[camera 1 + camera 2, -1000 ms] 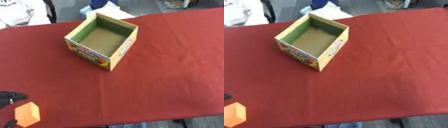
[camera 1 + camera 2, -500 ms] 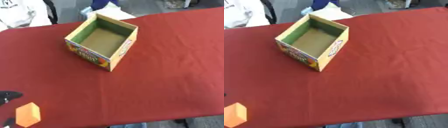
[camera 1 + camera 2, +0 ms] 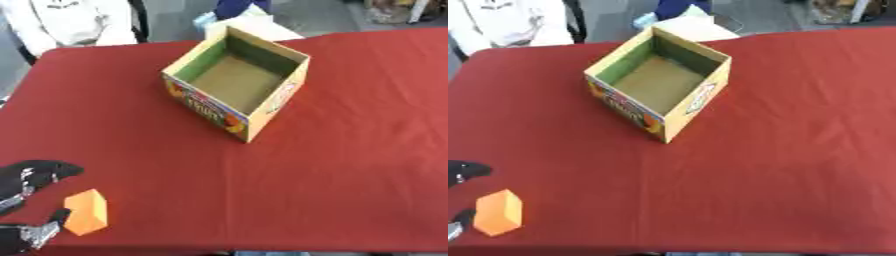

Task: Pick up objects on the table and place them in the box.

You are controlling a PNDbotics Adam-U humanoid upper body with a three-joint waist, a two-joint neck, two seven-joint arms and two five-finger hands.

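An open cardboard box with a printed front and an empty floor stands on the red table, towards the back. An orange block lies near the front left edge. My left hand comes in at the lower left, open. Its fingers reach over the table just above and left of the block, and its thumb lies just below and left of it. The block sits just beyond their tips, and I cannot tell whether the thumb tip touches it. My right hand is out of sight.
The table's front edge runs close below the block. A white-clothed person sits beyond the far left edge. A pale object lies just behind the box.
The whole picture has shifted right, so the camera moved. More of my left hand shows now, with fingers and thumb just left of the orange block.
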